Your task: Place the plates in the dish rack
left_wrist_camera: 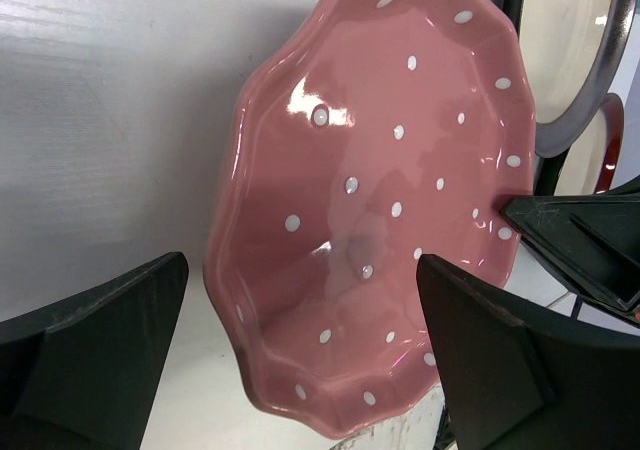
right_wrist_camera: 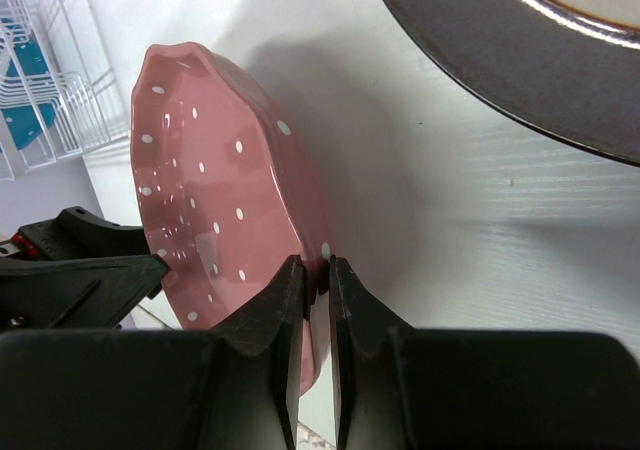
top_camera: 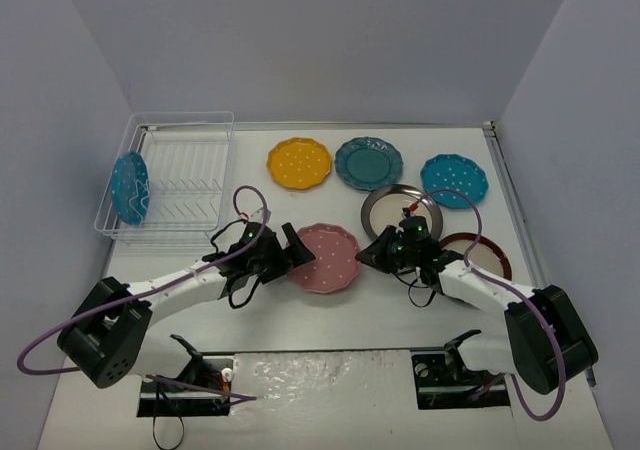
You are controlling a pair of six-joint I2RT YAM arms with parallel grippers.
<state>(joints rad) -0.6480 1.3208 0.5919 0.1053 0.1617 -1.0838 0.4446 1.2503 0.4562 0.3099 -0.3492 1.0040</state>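
The pink dotted plate [top_camera: 327, 257] is tilted up between both arms. My right gripper [right_wrist_camera: 317, 270] is shut on its right rim [right_wrist_camera: 230, 200] and holds that edge. My left gripper [left_wrist_camera: 300, 310] is open, its jaws on either side of the plate's near rim [left_wrist_camera: 380, 200], not touching. The dish rack [top_camera: 175, 180] stands at the back left with one bright blue plate [top_camera: 130, 186] upright in its left end. The yellow [top_camera: 299, 162], dark teal [top_camera: 368, 162] and bright blue [top_camera: 454, 180] plates lie in a row at the back.
Two dark-rimmed cream plates lie on the right, one [top_camera: 392, 206] behind my right gripper and a reddish-rimmed one [top_camera: 482, 255] beside its arm. The dark one's rim [right_wrist_camera: 500, 60] fills the top right corner of the right wrist view. Walls close in on both sides.
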